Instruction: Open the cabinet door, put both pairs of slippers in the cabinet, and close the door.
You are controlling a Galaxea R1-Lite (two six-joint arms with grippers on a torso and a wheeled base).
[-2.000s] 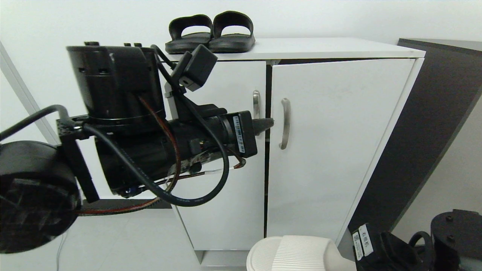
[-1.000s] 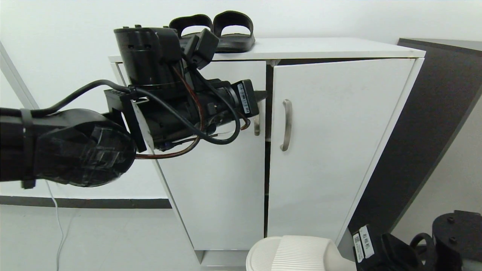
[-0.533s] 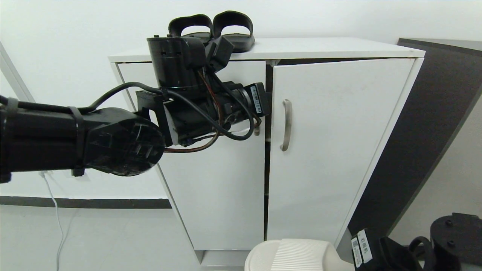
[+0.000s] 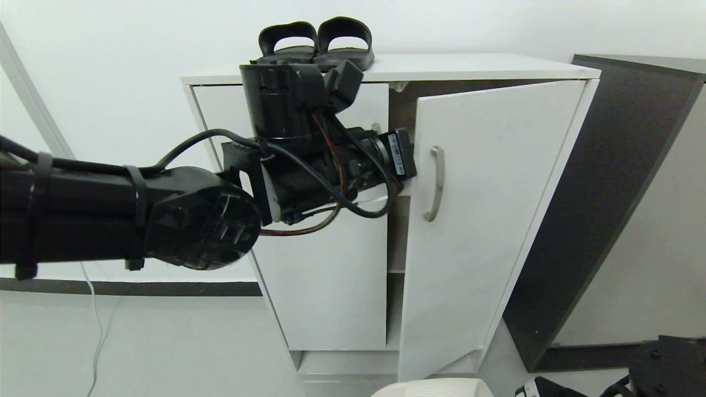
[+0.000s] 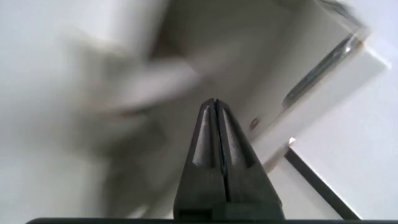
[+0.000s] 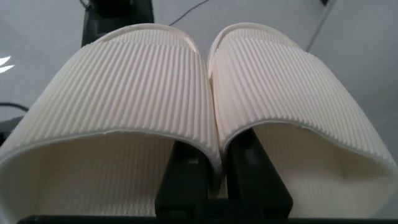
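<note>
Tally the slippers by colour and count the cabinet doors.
black slippers: 2
cream slippers: 2
cabinet doors: 2
Total: 6

The right door (image 4: 485, 220) stands partly open, leaving a narrow gap beside the shut left door (image 4: 325, 275).

A white wall (image 4: 110, 55) with a dark baseboard (image 4: 220, 288) meets pale floor (image 4: 165, 353), a dark panel (image 4: 623, 193) at right.
</note>
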